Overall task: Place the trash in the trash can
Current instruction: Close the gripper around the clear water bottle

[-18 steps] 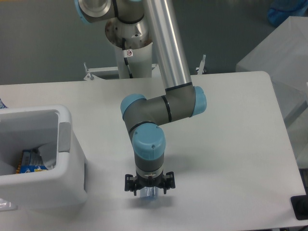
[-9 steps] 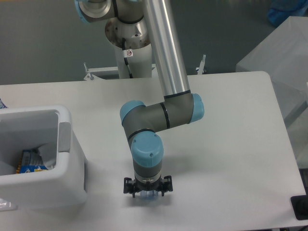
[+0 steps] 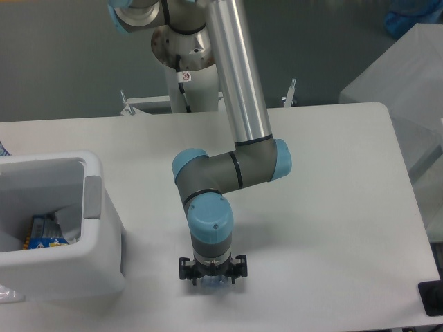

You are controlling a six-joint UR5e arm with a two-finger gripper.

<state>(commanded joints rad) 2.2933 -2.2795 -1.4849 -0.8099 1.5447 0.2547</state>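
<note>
The gripper (image 3: 211,278) is pressing down on the worktop (image 3: 325,207) over a clear, bluish piece of trash (image 3: 212,282); its closure I cannot tell. Next: secure it, then lift toward the trash can (image 3: 93,238) at left

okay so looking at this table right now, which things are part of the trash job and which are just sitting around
Part of the job:
- trash can
- piece of trash already inside it
- hand, down at the table over a small clear item

Just lying about:
- black object at the table's corner
- white box beyond the table
</note>
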